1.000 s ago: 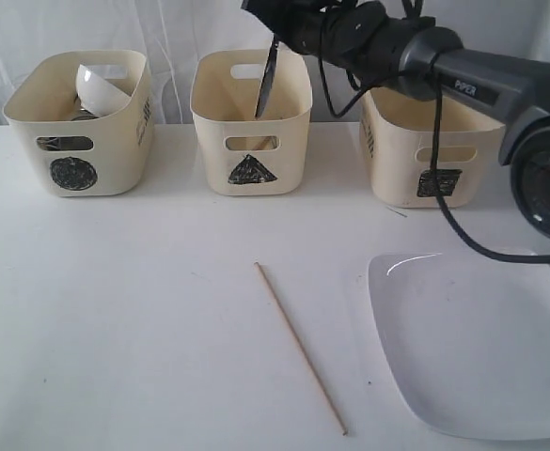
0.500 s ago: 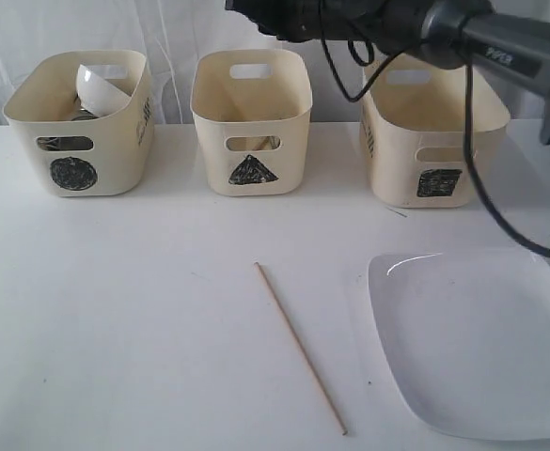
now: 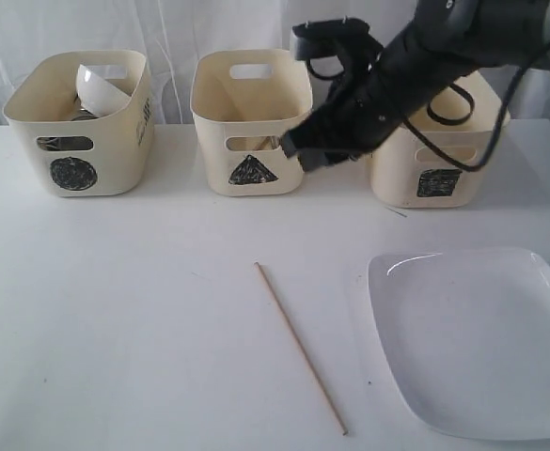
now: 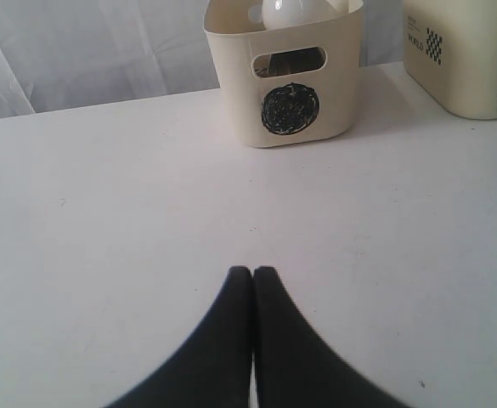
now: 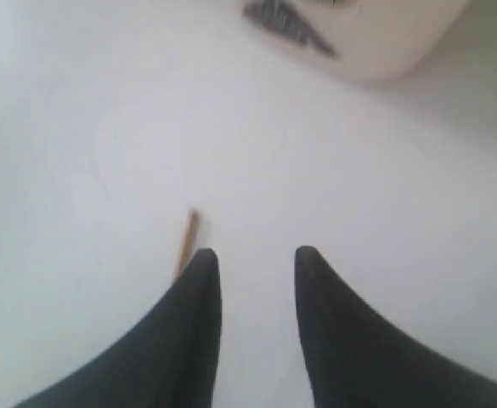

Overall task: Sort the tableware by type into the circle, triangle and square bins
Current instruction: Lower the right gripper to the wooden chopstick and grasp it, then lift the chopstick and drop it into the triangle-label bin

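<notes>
On the white table [image 3: 143, 310], front centre: one thin wooden chopstick [image 3: 300, 348], lying flat on a diagonal, far end toward the bins, near end toward the front right, touching nothing. Just beside it on the right, with a strip of bare table between: large square white plate [image 3: 472, 343], lying flat, its right edge cut off by the frame. Back row, three cream plastic bins side by side, not touching. Cream plastic circle bin [image 3: 115, 141] on the left, black circle drawn on its front; a round white bowl [image 3: 101, 89] sits tilted inside, rim above the bin's edge; dark shapes show through the handle slot, too small to tell apart. Cream plastic triangle bin [image 3: 218, 122] in the middle; its contents cannot be made out. Cream plastic square bin [image 3: 397, 178] on the right, partly behind the black arm. Right gripper [image 5: 252, 255]: black fingers apart, nothing between them, pointing down at the table; its wrist view shows the chopstick's end just beside one fingertip and the triangle mark beyond. In the exterior view the arm comes in from the upper right, its blurred end hanging above the table in front of the gap between triangle and square bins. Left gripper [image 4: 252, 272]: black fingers pressed together tip to tip, clamped on nothing, low over bare table, facing the circle bin and well apart from it
</notes>
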`<state>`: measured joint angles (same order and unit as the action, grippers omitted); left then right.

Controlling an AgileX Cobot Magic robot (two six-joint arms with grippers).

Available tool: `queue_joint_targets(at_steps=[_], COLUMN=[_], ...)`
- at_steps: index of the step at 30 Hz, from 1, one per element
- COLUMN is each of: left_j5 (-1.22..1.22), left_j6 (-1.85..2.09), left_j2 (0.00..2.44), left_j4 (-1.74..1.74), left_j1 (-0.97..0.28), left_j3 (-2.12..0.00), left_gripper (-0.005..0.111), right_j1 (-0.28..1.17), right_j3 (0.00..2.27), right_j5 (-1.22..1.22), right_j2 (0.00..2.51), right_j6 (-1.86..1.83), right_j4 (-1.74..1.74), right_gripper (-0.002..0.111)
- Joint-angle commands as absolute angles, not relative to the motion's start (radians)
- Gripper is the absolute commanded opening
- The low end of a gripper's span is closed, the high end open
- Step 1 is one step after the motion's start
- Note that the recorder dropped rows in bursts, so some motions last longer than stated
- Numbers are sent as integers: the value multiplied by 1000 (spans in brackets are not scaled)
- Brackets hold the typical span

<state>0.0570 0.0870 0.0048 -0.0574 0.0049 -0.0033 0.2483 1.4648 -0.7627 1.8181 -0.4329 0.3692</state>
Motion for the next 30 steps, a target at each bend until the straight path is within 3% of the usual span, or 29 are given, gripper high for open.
queue_joint_targets(at_steps=[1, 11, 30], left_j5=[54, 54, 54], left_j6=[86, 86, 86], left_j2=[0, 0, 0], left_j4=[-59, -59, -59], left_j1=[9, 9, 9], left_j3=[0, 0, 0], left_gripper=[0, 0, 0], right_j1=[306, 492, 524], right_j3=[1300, 1150, 1150], right_j5=[-831, -693, -583], right_j2=[1744, 1773, 1992], right_j6=[-373, -246, -194], right_j4=[274, 183, 169], right_gripper=[30, 52, 50])
